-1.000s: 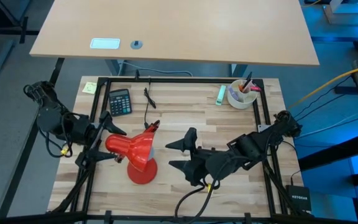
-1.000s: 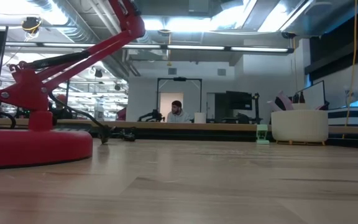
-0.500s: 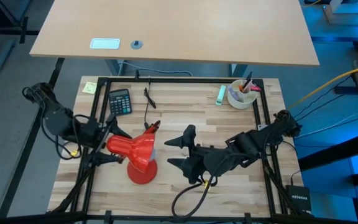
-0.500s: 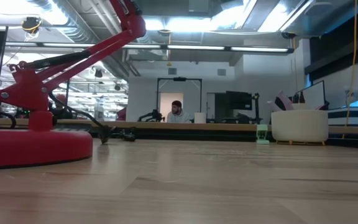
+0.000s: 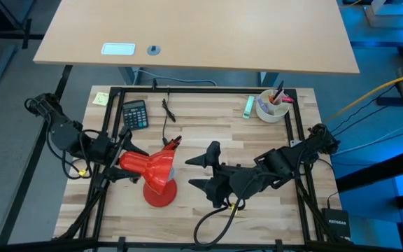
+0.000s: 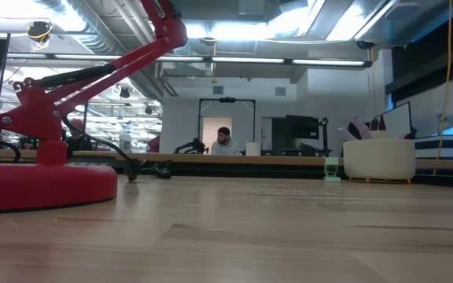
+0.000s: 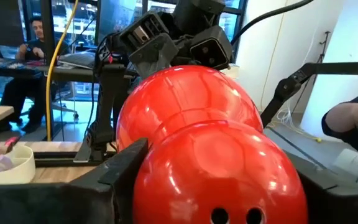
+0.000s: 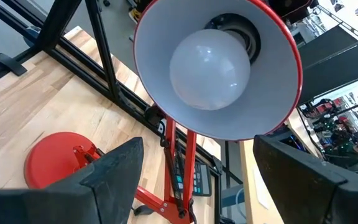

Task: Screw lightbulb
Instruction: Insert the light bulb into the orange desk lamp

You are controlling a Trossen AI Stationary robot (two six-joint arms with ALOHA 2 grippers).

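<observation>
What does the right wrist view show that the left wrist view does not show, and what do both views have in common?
Only the right wrist view shows the lightbulb, seated inside the lamp shade's white interior, plus the lamp's round red base on the table. Only the left wrist view shows the shade's red outer back between the left tool's fingers, and the white cup of pens. Both show the same red lamp shade, from opposite sides.

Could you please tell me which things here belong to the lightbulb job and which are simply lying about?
Belongs to the job:
- lightbulb, already inside the shade
- red lamp, its shade between the left claw's fingers
- right claw, open, facing the shade

Just lying about:
- calculator
- white bowl with pens
- yellow note
- small green item
</observation>
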